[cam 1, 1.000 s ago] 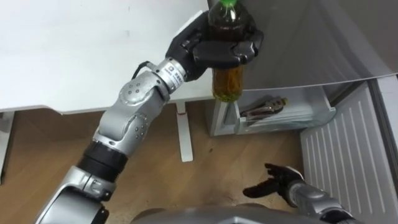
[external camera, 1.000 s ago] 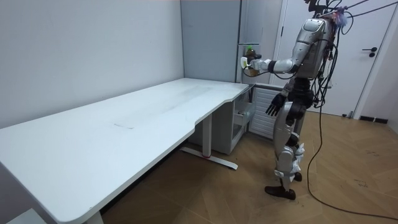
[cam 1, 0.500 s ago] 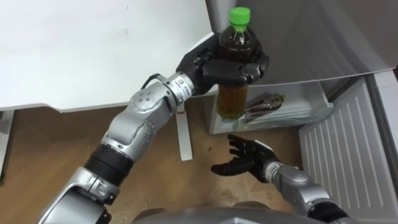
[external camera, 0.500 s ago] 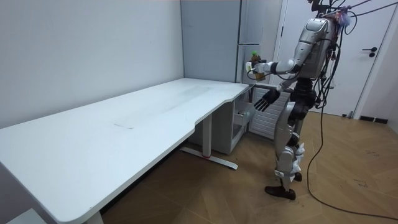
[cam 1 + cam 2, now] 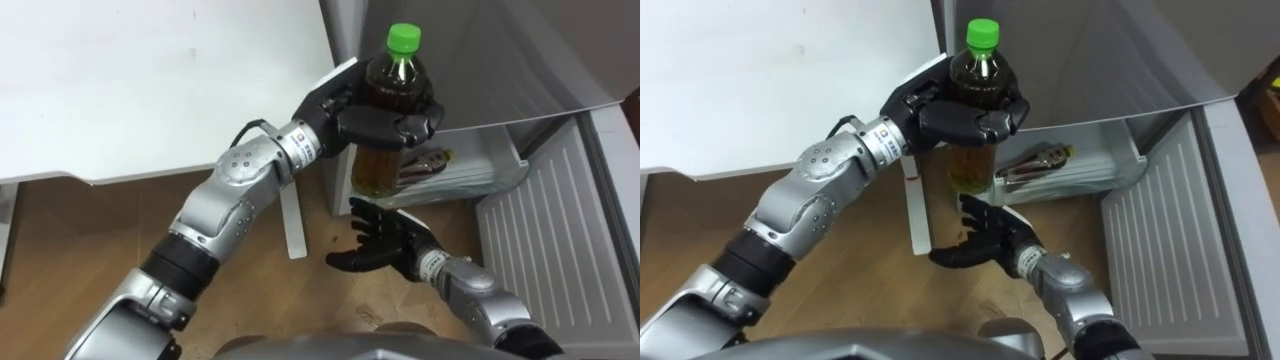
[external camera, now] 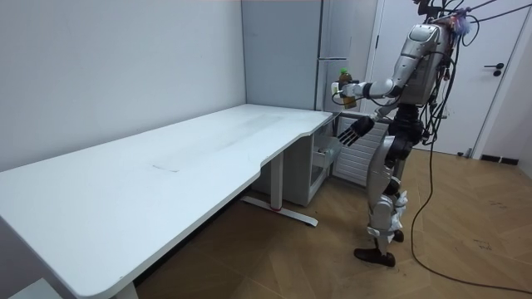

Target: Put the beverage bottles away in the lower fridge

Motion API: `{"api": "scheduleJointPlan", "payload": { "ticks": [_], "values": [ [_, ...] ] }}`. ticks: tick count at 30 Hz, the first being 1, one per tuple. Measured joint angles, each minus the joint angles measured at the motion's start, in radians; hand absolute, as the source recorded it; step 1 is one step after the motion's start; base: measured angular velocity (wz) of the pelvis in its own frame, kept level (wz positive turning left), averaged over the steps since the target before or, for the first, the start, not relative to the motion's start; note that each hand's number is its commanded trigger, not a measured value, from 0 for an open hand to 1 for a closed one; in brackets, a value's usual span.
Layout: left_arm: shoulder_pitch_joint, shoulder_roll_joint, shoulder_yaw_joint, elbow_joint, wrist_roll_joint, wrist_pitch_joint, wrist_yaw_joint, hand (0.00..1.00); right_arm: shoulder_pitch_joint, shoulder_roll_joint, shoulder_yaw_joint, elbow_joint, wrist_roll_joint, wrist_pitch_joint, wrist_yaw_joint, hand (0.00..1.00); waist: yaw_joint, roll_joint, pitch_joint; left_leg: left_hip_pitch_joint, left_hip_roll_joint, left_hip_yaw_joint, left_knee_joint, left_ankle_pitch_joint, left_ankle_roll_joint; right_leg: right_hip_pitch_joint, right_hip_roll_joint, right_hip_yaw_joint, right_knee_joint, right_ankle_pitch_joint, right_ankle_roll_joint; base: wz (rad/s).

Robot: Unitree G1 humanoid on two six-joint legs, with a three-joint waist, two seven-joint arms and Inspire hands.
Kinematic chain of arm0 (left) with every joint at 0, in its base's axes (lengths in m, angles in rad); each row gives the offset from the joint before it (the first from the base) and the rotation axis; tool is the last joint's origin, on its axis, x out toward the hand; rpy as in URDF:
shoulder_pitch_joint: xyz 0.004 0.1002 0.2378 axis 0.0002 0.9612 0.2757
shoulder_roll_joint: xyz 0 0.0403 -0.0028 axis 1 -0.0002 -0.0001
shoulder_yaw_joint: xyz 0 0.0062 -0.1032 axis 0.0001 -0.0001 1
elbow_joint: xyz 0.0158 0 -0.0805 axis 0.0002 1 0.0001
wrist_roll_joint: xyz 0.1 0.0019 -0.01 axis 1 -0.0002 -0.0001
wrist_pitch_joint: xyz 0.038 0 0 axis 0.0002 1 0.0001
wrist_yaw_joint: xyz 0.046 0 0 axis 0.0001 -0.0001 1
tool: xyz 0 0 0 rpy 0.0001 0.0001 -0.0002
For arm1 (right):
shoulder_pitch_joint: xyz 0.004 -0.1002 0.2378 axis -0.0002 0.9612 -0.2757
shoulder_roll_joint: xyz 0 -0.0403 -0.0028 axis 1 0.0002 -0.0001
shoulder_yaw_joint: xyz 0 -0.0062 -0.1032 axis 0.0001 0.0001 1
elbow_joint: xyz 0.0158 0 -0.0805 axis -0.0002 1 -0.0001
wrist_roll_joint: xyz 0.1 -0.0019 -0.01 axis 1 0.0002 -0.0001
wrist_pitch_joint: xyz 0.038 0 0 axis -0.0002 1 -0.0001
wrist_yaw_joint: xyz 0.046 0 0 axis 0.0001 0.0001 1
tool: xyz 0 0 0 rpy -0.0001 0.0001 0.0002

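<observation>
The robot stood at the end of the white tabletop, facing the grey fridge. The left hand held the bottle upright in the air, clear of the tabletop and above the open lower compartment. Its fingers were curled fully round the bottle's upper body, with the thumb opposed. This grip appeared to serve two purposes: a high hold left the base free for setting down, and the upright attitude kept the green cap on top.

The right hand was positioned just below the bottle without touching it. Its fingers were spread and relaxed, holding nothing. It was judged to be placed for support or for a handover.

The bottle was of clear plastic, round in section, with a narrowing shoulder and amber liquid inside. The lower drawer was white and shallow, and carried a dark packaged item whose nature could not be determined. Beside it stood a white door panel with fine parallel ribs. The tabletop was smooth and matt, and the floor was wood-patterned.
</observation>
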Motion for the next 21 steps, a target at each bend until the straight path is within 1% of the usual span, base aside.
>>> {"api": "scheduleJointPlan", "payload": {
  "ticks": [3,9,12,14,18,21],
  "values": [
    [0.000,0.000,0.000,0.007,0.000,-0.001,-0.013,1.00,0.011,0.000,0.000,-0.034,0.036,0.000,0.017,0.00,0.000,-0.001,0.0010,0.000,0.000,0.001,-0.003,0.000,0.000,-0.004,0.000,0.000,0.000,0.000,0.000,-0.01],
    [0.000,0.000,-0.009,0.041,0.000,-0.009,-0.022,1.00,0.024,-0.001,0.000,-0.054,0.040,-0.001,0.039,0.00,0.002,-0.001,0.0030,0.001,0.001,0.011,-0.004,0.000,0.000,-0.004,0.000,0.010,0.000,0.000,0.000,-0.04],
    [0.003,0.000,-0.022,0.065,0.000,-0.009,-0.022,1.00,0.026,-0.002,0.000,-0.061,0.058,-0.001,0.039,0.00,0.002,0.000,0.0067,0.000,0.001,0.016,-0.005,-0.001,-0.001,-0.008,0.000,0.016,0.000,0.000,0.000,-0.06],
    [0.003,0.001,-0.027,0.069,0.000,-0.011,-0.019,1.00,0.026,-0.001,0.000,-0.065,0.087,-0.005,0.039,0.00,0.000,0.002,0.0071,-0.004,0.002,0.018,-0.005,-0.002,-0.001,-0.014,0.001,0.017,0.001,0.000,0.000,-0.02],
    [0.009,0.004,-0.041,0.070,0.000,-0.031,-0.019,1.00,0.026,-0.002,0.000,-0.065,0.131,-0.020,0.048,0.00,0.002,0.003,0.0074,-0.010,0.004,0.021,-0.004,-0.001,-0.001,-0.019,0.003,0.025,0.001,0.001,-0.001,0.00],
    [0.029,0.005,-0.041,0.071,0.000,-0.042,-0.019,1.00,0.026,-0.005,0.000,-0.065,0.155,-0.030,0.053,0.00,0.001,0.004,0.0076,-0.010,0.004,0.022,-0.005,-0.001,-0.001,-0.019,0.003,0.026,0.000,0.001,-0.001,0.00]
  ]
}}
